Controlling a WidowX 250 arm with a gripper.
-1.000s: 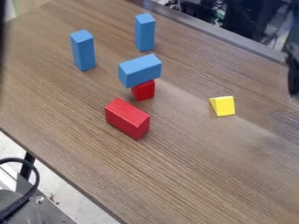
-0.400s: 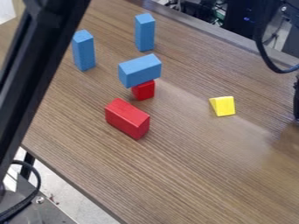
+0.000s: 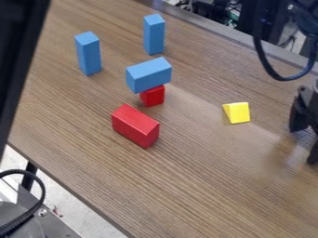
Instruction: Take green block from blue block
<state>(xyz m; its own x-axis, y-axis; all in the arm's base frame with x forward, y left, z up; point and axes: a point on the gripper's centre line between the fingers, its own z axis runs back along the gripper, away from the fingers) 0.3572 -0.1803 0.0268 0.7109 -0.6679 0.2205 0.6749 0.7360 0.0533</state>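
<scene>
From the camera view, I read the gripper [image 3: 303,145] at the right edge as open, its fingers standing apart. It has come farther in over the table [image 3: 205,186] since the previous frame, with its cable [image 3: 273,69] swung inward too, while the dark bar [image 3: 18,51] on the left has slid back towards the edge. The blocks have kept their places, so to my eye this is positioning and the take has yet to begin.

The lying blue block [image 3: 149,74] rests across a small red block [image 3: 153,95], well to the left of my gripper in the view and farther up. Two upright blue blocks [image 3: 89,53] [image 3: 154,35] stand beyond it, farther still from the fingers. The yellow block [image 3: 237,113] is the nearest piece, between gripper and stack, with a larger red block [image 3: 135,125] below the stack. I cannot match the green block to any of these colours, nor tell which blue one is meant; I'd settle that before closing on anything.
</scene>
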